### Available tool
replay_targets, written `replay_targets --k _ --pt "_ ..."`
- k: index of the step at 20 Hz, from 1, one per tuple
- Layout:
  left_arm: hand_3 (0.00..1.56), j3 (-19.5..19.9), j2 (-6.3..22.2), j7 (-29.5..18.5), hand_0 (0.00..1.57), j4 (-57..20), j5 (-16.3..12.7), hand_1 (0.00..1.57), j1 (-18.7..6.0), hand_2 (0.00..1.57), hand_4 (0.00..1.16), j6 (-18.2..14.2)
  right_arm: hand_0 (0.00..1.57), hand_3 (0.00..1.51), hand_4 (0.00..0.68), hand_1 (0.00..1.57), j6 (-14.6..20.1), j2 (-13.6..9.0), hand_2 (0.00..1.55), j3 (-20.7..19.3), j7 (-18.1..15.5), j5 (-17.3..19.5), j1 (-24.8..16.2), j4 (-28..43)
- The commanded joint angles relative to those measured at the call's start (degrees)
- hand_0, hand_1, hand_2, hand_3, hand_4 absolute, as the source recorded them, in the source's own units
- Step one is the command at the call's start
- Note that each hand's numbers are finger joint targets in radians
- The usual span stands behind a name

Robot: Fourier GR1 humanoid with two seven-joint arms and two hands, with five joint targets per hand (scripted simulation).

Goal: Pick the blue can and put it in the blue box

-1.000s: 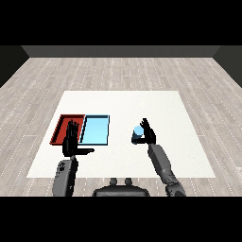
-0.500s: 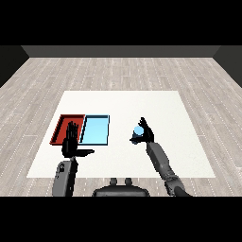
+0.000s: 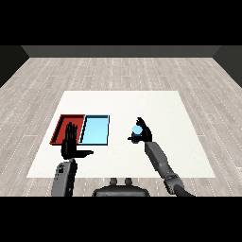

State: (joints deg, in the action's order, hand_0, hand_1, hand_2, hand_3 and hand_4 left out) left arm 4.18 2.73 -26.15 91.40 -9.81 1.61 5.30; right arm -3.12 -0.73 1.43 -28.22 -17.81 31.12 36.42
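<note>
The blue can is still standing on the white table, right of the trays, with my right hand curled round it. The light blue tray lies to the can's left with nothing in it, and the red tray sits against its left side. My left hand is held upright with straight fingers and the thumb stuck out to the right, in front of the red tray's near edge and covering part of it.
The white table spreads wide around the trays, on a grey plank floor. Nothing else stands on it.
My right hand has shifted slightly left with the blue can in it. The left hand has stayed where it was.
</note>
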Motion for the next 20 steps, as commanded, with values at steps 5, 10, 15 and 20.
replay_targets --k 5,10,15,20 --pt "0.00 0.15 -0.37 -1.96 0.00 -4.18 -0.04 0.00 -1.61 0.00 0.00 0.84 1.57 1.45 0.673 1.57 10.31 0.71 1.49 4.46 3.07 2.56 2.83 -2.95" --pt "0.00 -0.75 -1.07 -3.34 0.00 -3.33 0.57 0.00 -0.14 0.00 0.00 1.18 1.55 1.44 0.680 1.55 10.09 0.46 1.49 2.47 7.66 4.89 -0.17 4.78" --pt "0.00 -2.90 -1.80 0.08 0.00 -2.22 1.68 0.00 -1.25 0.00 0.00 0.23 1.51 1.41 0.655 1.51 8.24 0.70 1.46 0.17 1.14 6.42 4.89 -1.85" --pt "0.00 -1.82 0.31 0.23 0.00 -3.55 3.75 0.00 -3.13 0.00 0.00 -0.20 1.47 1.41 0.649 1.47 10.20 0.69 1.45 3.26 4.24 8.19 -0.26 11.04"
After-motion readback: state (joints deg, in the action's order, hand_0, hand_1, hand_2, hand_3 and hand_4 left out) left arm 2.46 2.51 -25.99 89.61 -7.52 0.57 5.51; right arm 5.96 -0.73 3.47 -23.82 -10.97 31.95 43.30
